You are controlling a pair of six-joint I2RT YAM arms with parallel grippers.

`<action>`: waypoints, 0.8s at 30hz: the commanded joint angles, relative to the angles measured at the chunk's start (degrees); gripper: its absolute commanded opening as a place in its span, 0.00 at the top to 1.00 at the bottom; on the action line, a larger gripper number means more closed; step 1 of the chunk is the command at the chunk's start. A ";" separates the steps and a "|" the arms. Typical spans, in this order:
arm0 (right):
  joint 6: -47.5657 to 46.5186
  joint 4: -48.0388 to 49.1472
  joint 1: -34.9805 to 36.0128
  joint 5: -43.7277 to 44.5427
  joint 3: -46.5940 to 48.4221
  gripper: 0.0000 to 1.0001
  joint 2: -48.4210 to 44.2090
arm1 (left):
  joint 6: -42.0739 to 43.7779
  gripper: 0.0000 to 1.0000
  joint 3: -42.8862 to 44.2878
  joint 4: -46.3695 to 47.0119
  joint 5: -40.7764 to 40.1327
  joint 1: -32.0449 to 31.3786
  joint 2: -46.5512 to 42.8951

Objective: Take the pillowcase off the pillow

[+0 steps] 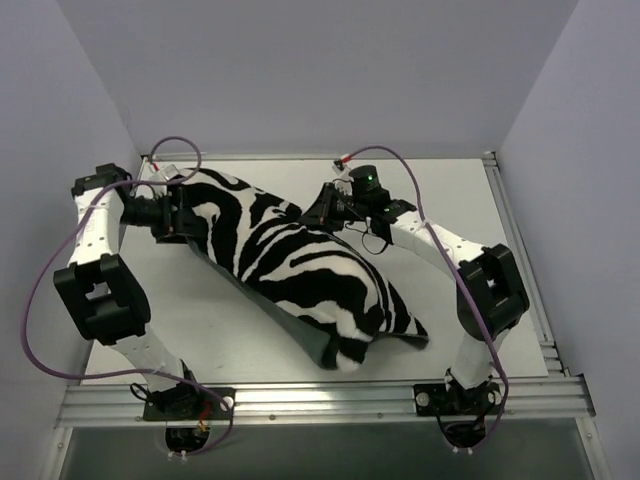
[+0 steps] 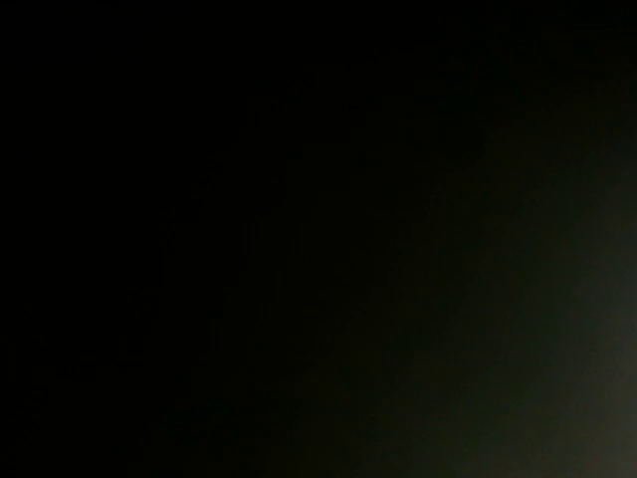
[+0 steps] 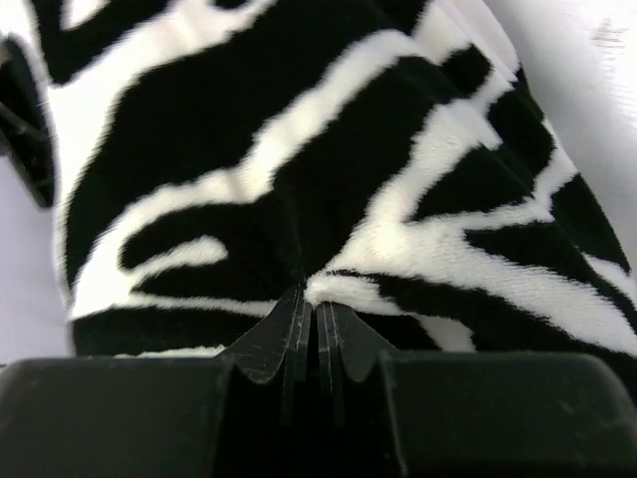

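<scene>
Right now the zebra pillowcase [image 1: 300,265] lies diagonally across the table [image 1: 470,190], the pillow inside hidden. Right gripper [image 3: 311,304] is pinched closed on a fold of it at the far edge. Left gripper [image 1: 172,215] is spread wide at its far-left end, wrist view black, so a hold can't be told.
</scene>
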 commanded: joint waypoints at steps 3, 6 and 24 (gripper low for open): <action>3.66 13.80 -7.26 -3.72 -6.56 1.00 8.19 | -5.77 0.06 -1.95 11.10 -3.05 -10.81 0.19; 7.35 19.86 -10.08 -7.24 -8.76 1.00 11.45 | -8.07 0.06 -0.21 13.76 -7.10 -16.79 4.30; 22.83 31.02 3.77 -26.47 16.71 0.73 30.88 | -18.53 0.98 40.03 19.92 -28.28 -29.02 17.94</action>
